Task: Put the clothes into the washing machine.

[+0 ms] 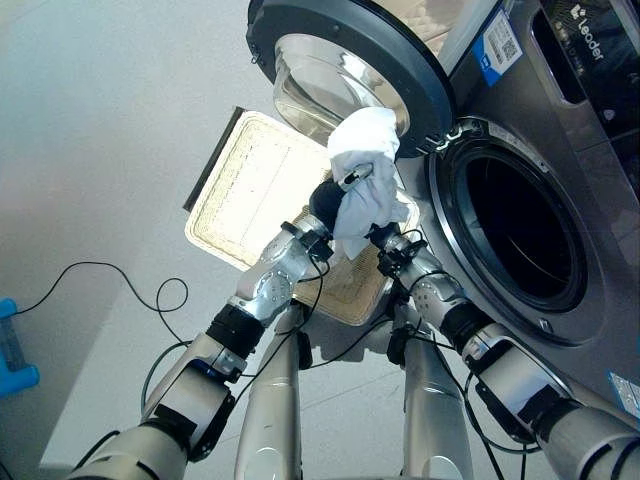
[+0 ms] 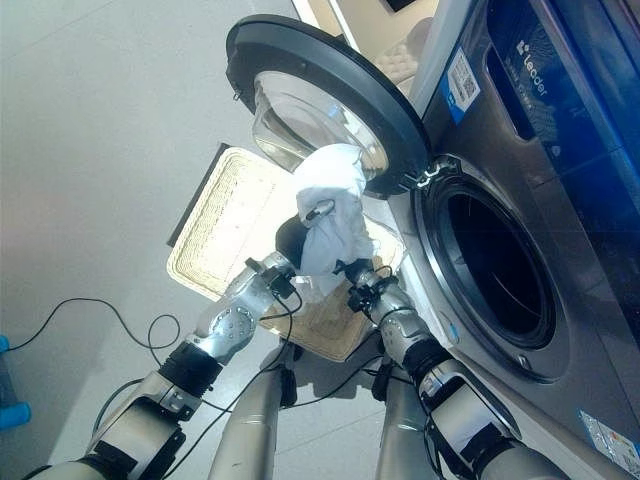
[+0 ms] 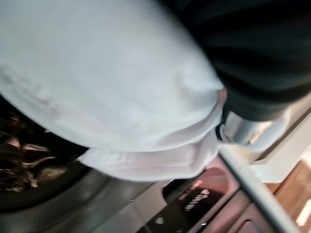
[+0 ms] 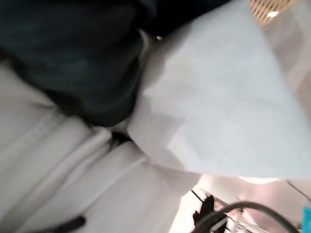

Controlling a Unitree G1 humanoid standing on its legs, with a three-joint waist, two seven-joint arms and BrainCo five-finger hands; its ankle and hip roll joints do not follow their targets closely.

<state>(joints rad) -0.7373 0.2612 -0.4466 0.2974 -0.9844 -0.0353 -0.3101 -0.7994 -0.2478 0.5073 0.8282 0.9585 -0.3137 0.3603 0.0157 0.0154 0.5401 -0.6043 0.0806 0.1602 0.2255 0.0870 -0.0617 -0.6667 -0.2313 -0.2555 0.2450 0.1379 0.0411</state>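
Observation:
A white garment (image 1: 365, 190) hangs bunched in the air between my two hands, just left of the washing machine's round drum opening (image 1: 520, 230) and below its open door (image 1: 300, 15). My left hand (image 1: 327, 203) holds the garment from the left, with one finger curled over the cloth near its top. My right hand (image 1: 384, 238) sits under the garment's lower right edge, and the cloth covers it. Both wrist views show the white garment (image 3: 107, 73) pressed close against each hand's dark cover (image 4: 73, 58). The drum looks dark inside.
A flat wicker basket (image 1: 250, 180) lies on the floor below the open door, behind my hands. The grey washing machine front (image 1: 600, 180) takes up the right side. A blue object (image 1: 15, 350) sits at the far left on the pale floor.

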